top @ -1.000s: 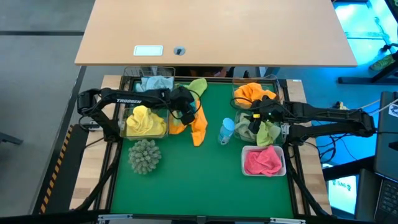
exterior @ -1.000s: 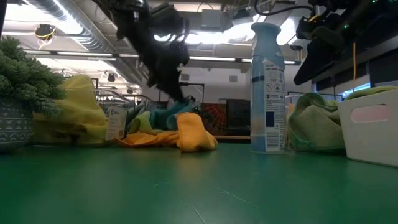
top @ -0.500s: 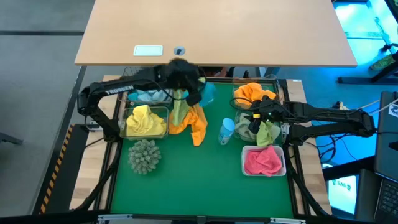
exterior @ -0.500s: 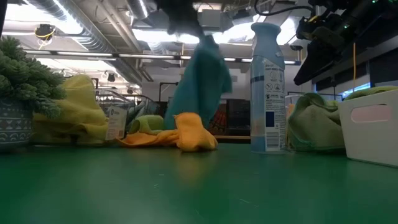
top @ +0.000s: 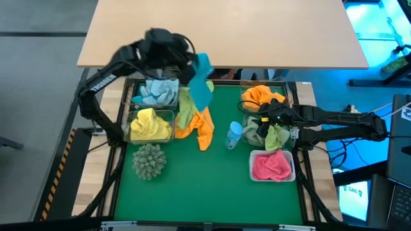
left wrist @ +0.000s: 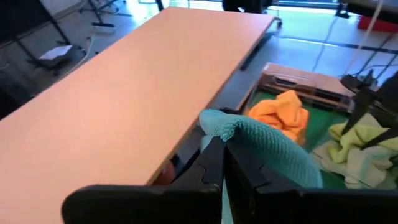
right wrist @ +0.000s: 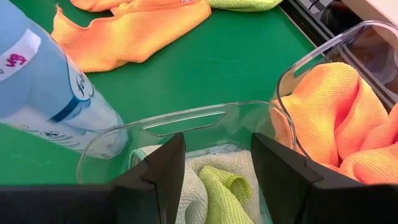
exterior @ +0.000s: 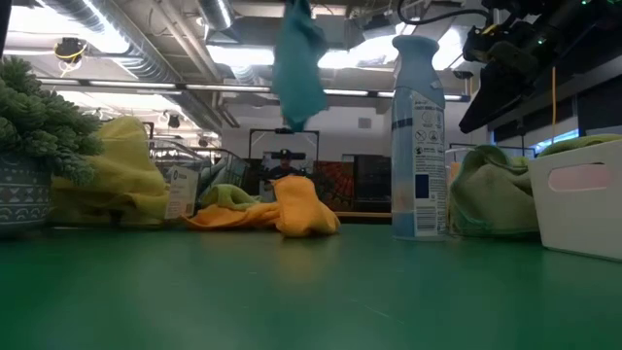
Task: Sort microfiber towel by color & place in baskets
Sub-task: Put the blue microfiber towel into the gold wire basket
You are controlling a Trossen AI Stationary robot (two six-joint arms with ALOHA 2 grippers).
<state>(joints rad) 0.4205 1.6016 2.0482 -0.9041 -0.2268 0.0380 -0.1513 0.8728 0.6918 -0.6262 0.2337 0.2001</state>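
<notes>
Lifted higher since before, the left tool (top: 186, 63) stays clenched on the blue towel (top: 201, 80) above the bench's far edge, while the right tool (right wrist: 214, 163) hangs released over the green-towel basket (right wrist: 186, 124).

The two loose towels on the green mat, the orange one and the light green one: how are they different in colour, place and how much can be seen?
The orange towel is bright orange; the light green towel is pale green. In the high view the orange one lies nearer the mat's middle, toward the blue bottle, and the green one lies beside the yellow towel's basket. In the low view the orange towel shows large in front, and the green one only peeks out behind it. Both lie crumpled on the mat, unheld.
</notes>
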